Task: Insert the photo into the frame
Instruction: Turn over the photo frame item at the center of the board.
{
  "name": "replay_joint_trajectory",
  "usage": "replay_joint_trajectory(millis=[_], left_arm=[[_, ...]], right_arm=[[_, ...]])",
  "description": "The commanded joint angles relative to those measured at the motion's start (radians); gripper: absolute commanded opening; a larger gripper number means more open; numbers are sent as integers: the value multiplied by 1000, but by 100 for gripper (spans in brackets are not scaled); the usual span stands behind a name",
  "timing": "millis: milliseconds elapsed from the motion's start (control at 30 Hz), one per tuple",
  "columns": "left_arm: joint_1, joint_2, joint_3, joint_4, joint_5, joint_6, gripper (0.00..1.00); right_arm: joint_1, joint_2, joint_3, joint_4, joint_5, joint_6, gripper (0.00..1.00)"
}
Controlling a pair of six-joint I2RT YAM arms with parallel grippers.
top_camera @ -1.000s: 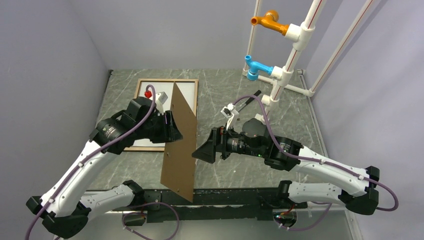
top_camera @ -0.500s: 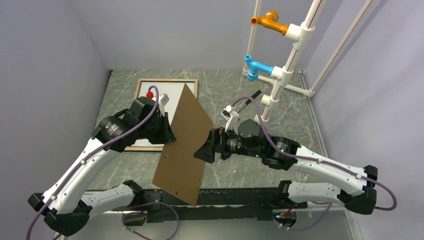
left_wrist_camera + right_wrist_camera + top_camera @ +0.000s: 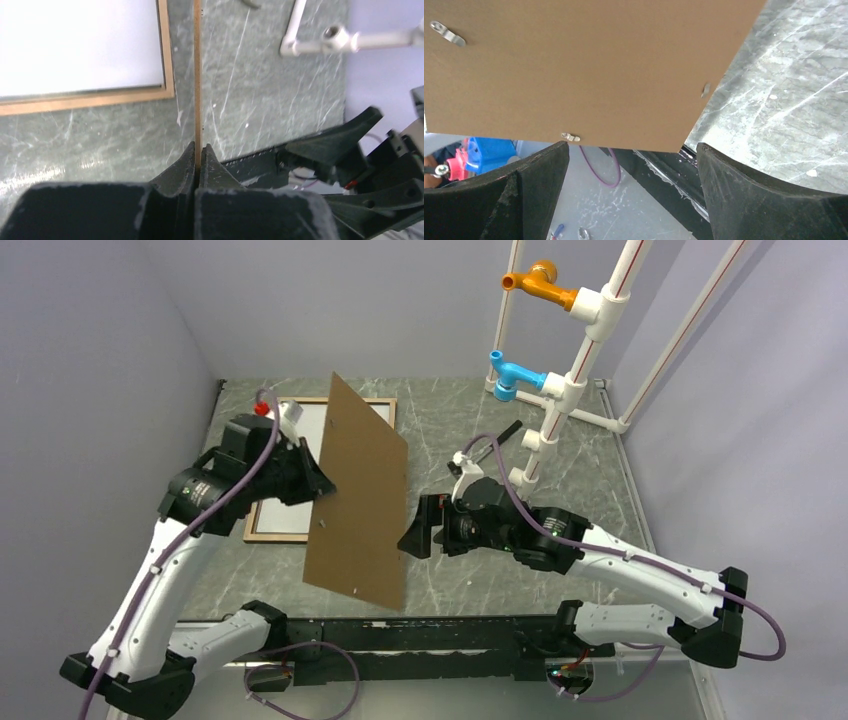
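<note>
Wooden frame (image 3: 169, 50) — white-backed photo (image 3: 75, 45) inside

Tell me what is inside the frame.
The photo, white back up, fills the frame. Its printed side cannot be seen, and the raised brown board hides part of it from above.
</note>
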Motion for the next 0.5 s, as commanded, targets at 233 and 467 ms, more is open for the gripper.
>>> replay_joint_trajectory(millis=[233,467], left_arm=[[388,55,181,151,336,76,0],[603,94,376,65,295,145,0]], right_arm=[[-74,37,-1,-8,-86,25,100],[-75,194,55,1,-100,-35,100]])
